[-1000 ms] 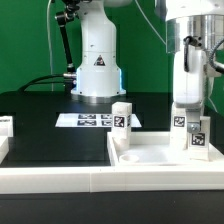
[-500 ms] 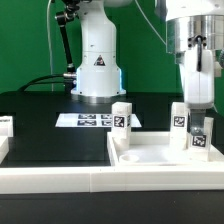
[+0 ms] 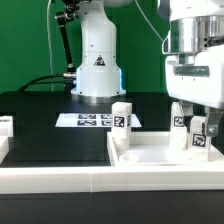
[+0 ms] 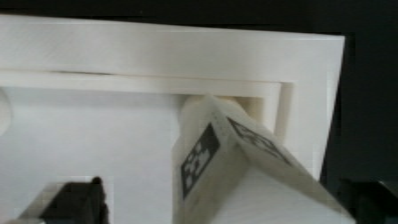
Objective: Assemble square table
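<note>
The white square tabletop [image 3: 150, 156] lies rim up at the exterior view's front right and fills the wrist view [image 4: 125, 100]. One tagged white leg [image 3: 121, 119] stands at its far left corner. Two more tagged legs stand close together at its right side, one in front [image 3: 199, 141] and one behind [image 3: 180, 122]. My gripper [image 3: 196, 120] hangs low over these, open, with its fingers either side of the front leg. In the wrist view that leg [image 4: 240, 165] stands between the dark fingers [image 4: 71, 203] with a gap showing; the gripper [image 4: 228, 208] holds nothing.
The large white robot base [image 3: 97, 62] stands at the back. The marker board [image 3: 88, 120] lies on the black surface in front of it. A long white rail [image 3: 55, 176] runs along the front edge. Another small white part [image 3: 5, 126] sits at the exterior view's left edge.
My gripper has turned and opened wider, and its fingers straddle the front right leg. The legs and tabletop have not moved.
</note>
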`<state>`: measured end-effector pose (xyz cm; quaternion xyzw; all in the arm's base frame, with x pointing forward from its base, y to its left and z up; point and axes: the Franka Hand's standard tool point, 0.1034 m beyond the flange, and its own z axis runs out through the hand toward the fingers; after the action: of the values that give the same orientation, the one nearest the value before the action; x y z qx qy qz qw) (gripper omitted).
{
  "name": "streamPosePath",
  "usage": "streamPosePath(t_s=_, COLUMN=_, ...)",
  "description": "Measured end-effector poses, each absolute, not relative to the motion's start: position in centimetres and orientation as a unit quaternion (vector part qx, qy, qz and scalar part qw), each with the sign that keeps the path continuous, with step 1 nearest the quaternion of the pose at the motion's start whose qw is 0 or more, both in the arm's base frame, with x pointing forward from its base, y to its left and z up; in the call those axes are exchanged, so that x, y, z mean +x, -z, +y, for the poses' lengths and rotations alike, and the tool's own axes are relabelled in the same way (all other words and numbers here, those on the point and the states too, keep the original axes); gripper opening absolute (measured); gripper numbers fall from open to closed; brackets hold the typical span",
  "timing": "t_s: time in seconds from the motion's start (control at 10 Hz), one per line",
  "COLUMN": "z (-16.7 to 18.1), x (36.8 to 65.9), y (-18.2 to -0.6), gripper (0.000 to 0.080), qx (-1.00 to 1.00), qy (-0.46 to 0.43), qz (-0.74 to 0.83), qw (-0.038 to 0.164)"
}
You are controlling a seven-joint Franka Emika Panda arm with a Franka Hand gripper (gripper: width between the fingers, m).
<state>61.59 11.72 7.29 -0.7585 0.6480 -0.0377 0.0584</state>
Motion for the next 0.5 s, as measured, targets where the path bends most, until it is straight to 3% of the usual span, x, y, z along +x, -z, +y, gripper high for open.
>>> streamPosePath(t_s=0.5, z=11.40, x=61.86, y=-7.47, gripper=0.0649, qx=-0.880, qy=0.052, qz=0.469, qw=0.046)
